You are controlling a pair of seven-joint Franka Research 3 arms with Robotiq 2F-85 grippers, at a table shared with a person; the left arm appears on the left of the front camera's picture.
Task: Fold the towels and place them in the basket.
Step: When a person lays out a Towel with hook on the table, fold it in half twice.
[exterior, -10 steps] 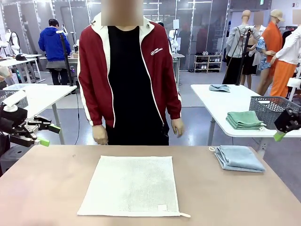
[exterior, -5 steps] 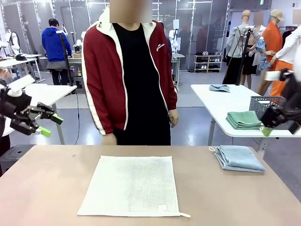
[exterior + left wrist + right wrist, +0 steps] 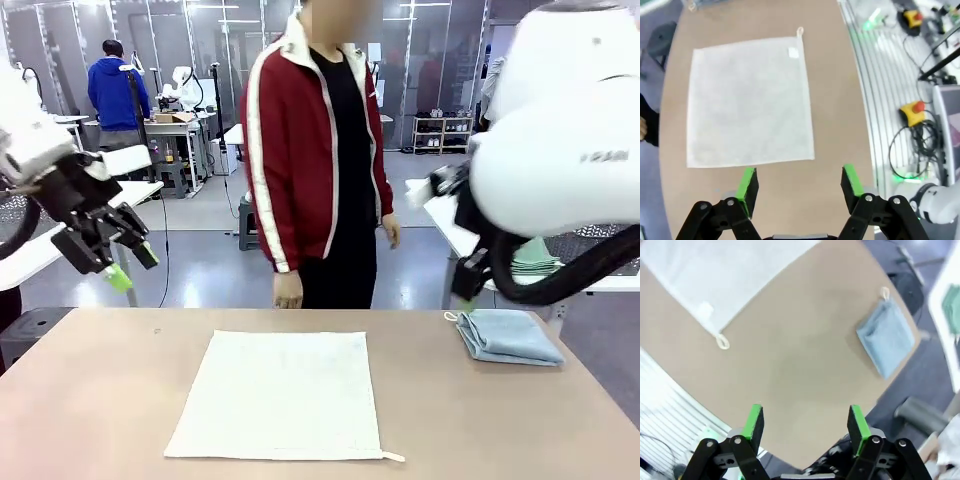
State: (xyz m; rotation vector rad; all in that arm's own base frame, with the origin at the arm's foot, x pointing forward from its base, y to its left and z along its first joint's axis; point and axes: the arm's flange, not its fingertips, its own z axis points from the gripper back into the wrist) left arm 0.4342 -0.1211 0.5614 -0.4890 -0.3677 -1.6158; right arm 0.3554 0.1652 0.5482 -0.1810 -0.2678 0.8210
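1. On the brown table (image 3: 100,400), the cream-white towel (image 3: 278,395) lies spread flat nearer the far edge, its hanging loop at one near corner.
2. Above the table's left side, the left gripper (image 3: 133,268) hangs in the air with its jaws spread wide and nothing between them. In its wrist view, the left gripper (image 3: 800,182) looks down on the cream-white towel (image 3: 750,100), which lies well below and ahead of the green pads (image 3: 748,184).
3. At the table's right end, the pale blue towel (image 3: 508,336) sits folded small.
4. The right gripper (image 3: 806,422) is likewise released and empty, held high over bare tabletop, with the pale blue towel (image 3: 886,337) ahead of it to one side and the cream-white towel (image 3: 725,275) to the other.
5. Behind the right arm (image 3: 560,150), the basket (image 3: 603,247) partly shows on a neighbouring white table.
6. A person in a red jacket (image 3: 300,150) stands at the far side.
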